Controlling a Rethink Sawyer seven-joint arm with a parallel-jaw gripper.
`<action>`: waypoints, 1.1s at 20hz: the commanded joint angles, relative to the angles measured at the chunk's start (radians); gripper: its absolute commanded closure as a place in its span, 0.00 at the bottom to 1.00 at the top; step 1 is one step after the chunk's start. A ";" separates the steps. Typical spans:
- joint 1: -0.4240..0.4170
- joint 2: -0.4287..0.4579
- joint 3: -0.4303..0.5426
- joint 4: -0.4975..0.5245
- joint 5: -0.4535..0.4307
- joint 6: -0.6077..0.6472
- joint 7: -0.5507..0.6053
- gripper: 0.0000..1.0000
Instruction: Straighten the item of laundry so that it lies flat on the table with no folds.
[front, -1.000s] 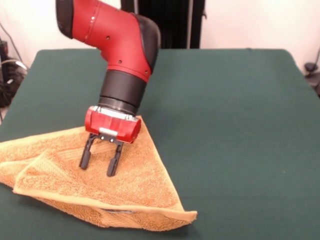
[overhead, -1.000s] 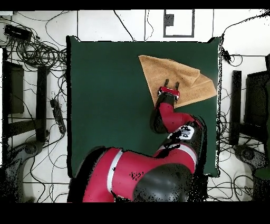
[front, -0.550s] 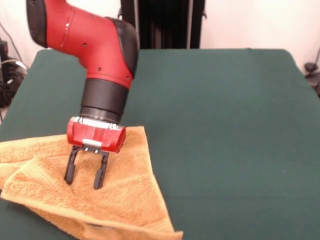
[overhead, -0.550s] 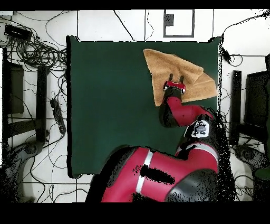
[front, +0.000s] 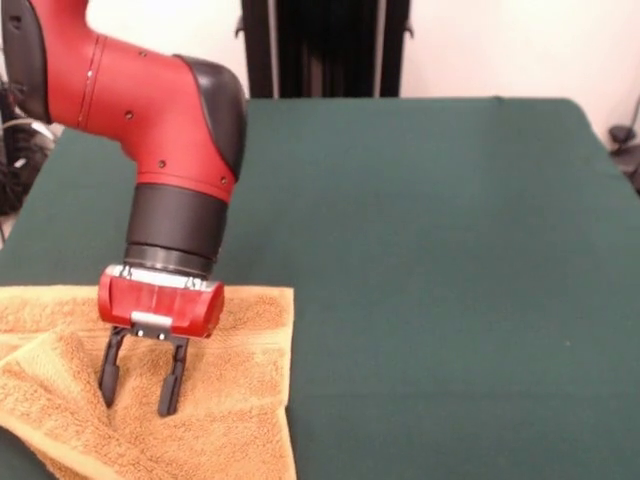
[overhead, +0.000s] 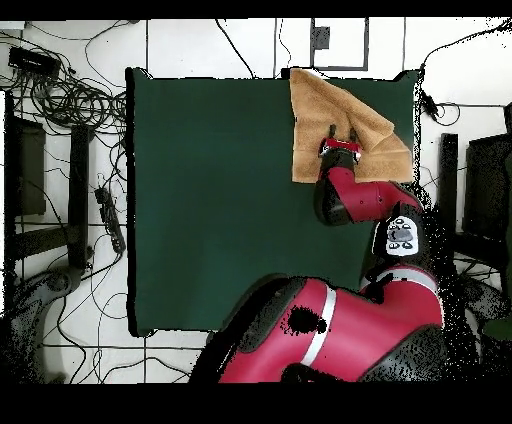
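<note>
- Dark green cloth covers the large rectangular counter (front: 450, 250), which fills most of the front view and is bare except at its near left corner.
- Lying at that near left corner is the small orange-tan terry-cloth towel (front: 240, 400); it runs off the bottom and left edges of the front view.
- From overhead the towel (overhead: 320, 110) sits at the counter's (overhead: 210, 200) top edge, toward the right corner, with its top left tip just over the rim.
- Its straight left edge runs up and down the overhead picture, so the long axis lies roughly that way; the right side slants out to a point.
- One layer is folded over another: a raised fold edge crosses the left part of the towel in the front view, so the cloth is not flat.
- Standing over the folded part is the black two-fingered pincer (front: 137, 392), its fingers (front: 170, 385) spread apart and pointing down, the tips at the towel's surface, gripping nothing.
- The tips press into the pile.
- Above it is a red wrist block and a black collar of the red and black arm (front: 150, 120), which leans up toward the upper left.
- Overhead, the pincer (overhead: 342, 132) is over the towel's middle.
- Beyond the counter's far edge stand a black upright frame (front: 325, 45) and a pale wall (front: 500, 45).
- Tangled cables (overhead: 60, 95) lie on the floor around the counter in the overhead view.
</note>
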 joint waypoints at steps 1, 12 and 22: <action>-0.028 -0.018 0.229 -0.012 -0.098 0.214 0.006 0.00; -0.083 0.030 0.417 0.113 0.070 0.749 -0.123 0.00; 0.011 0.008 0.328 0.194 0.215 0.852 0.055 0.00</action>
